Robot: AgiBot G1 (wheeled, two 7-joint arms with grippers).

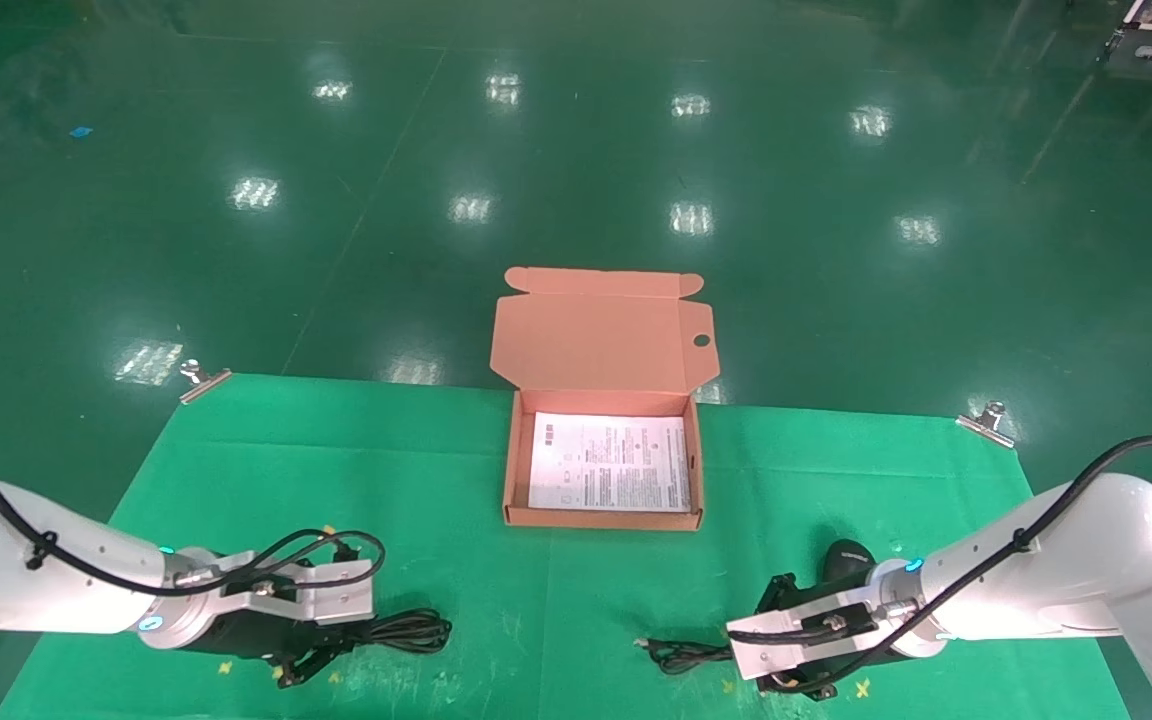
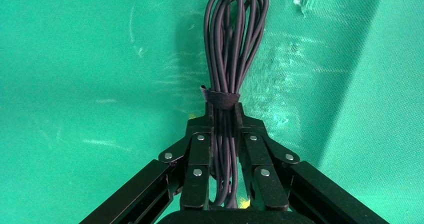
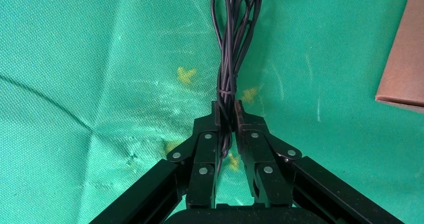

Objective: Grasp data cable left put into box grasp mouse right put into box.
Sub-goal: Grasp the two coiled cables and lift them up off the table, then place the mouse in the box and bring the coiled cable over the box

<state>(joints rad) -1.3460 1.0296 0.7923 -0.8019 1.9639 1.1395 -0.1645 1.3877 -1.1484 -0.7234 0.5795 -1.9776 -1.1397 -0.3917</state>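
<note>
Head view: box (image 1: 604,520) centre frame, only printed sheet inside; nothing packed yet. My left gripper (image 2: 223,115) clamps data cable (image 2: 234,38), lower left. My right gripper (image 3: 226,115) pinches mouse cord (image 3: 231,43); mouse (image 1: 844,560) lower right. Both transfers remain.

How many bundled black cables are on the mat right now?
2. The thick looped black data cable sits near-left, clamped in the left tool. The black mouse's thin cord bundle sits near-right, pinched in the right tool.
</note>
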